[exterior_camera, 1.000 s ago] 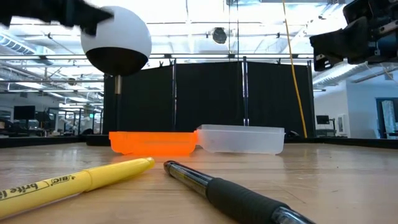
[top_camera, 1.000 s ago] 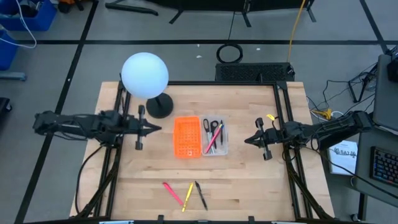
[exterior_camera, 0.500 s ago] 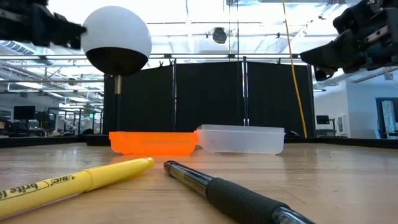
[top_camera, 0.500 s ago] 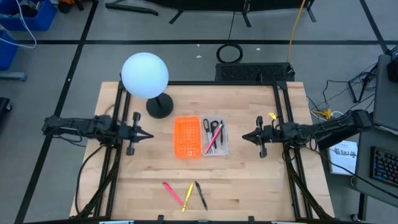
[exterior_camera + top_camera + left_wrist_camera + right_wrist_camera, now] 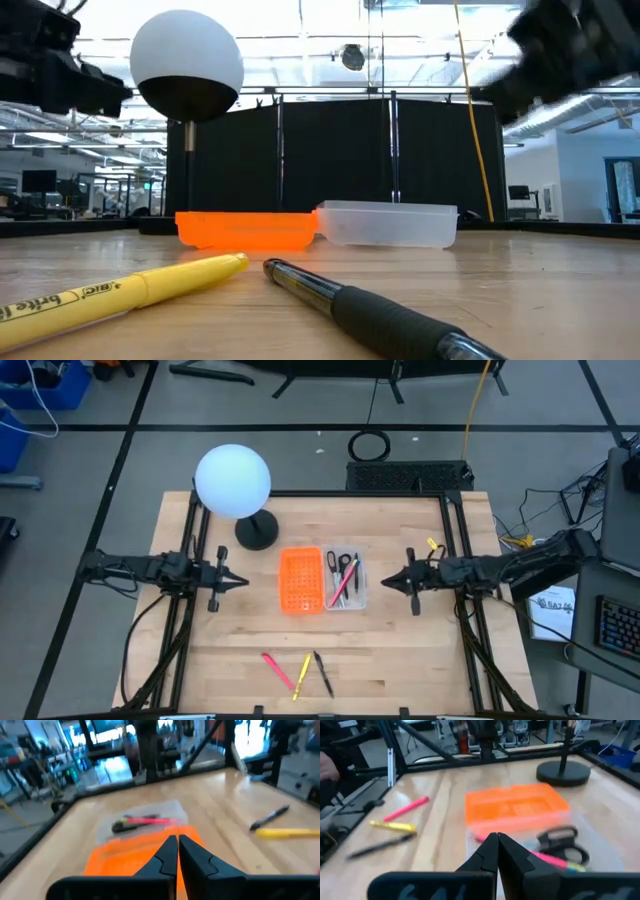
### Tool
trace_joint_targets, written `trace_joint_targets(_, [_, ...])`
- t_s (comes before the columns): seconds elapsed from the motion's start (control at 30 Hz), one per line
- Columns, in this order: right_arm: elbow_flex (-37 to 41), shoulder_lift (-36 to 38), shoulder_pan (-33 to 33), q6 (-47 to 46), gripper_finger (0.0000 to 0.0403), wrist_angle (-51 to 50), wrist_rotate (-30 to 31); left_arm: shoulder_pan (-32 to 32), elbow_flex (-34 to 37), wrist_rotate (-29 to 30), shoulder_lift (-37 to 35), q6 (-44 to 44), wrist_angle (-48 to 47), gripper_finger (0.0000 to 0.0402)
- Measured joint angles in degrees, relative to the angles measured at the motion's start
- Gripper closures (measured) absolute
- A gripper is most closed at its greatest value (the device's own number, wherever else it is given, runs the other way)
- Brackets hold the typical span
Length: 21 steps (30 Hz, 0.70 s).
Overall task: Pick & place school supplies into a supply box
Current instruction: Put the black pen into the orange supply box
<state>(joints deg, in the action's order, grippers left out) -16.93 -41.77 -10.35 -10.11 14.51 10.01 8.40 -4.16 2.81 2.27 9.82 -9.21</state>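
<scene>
A: What is seen at the left side of the table?

B: The left gripper is held above the wood, left of the orange tray, nothing held. Its fingers are parted by only a thin slit.

A: And in the middle?

B: The supply box is set touching the orange tray's right side. Black-handled scissors and a pink pen are already laid in it. Near the front edge, well apart from the box, a second pink pen, a yellow pen and a dark pen are left lying.

A: The right?

B: The right gripper is held right of the box, its fingers pressed together, empty.

A: How should the next pickup be done well?

B: Probably the fingers should be spread first, then lowered across one pen's middle, so its neighbours are not disturbed.
</scene>
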Motion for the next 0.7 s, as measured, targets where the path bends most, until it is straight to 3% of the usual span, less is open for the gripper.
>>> trace_joint_targets(0.17, [-20.05, -12.74, -5.76, -1.51, 0.0403, -14.5, 0.89, 0.0, 0.0, 0.24, 0.43, -1.09, -0.04, 0.0377])
trace_joint_targets(0.3, [-39.23, -25.3, -11.38, -7.22, 0.0403, -29.19, 5.27, 0.0, 0.0, 0.29, 0.3, -1.37, 0.02, 0.0392])
trace_joint_targets(0.5, [-65.57, -45.79, -17.35, -22.63, 0.0403, -49.16, 6.25, 0.0, 0.0, 0.28, 0.59, -2.47, -0.11, 0.0387])
trace_joint_targets(0.7, [-83.83, -62.78, -18.71, -40.86, 0.0403, -55.58, -0.1, 0.0, 0.0, 0.7, 0.82, -2.22, 0.09, 0.0359])
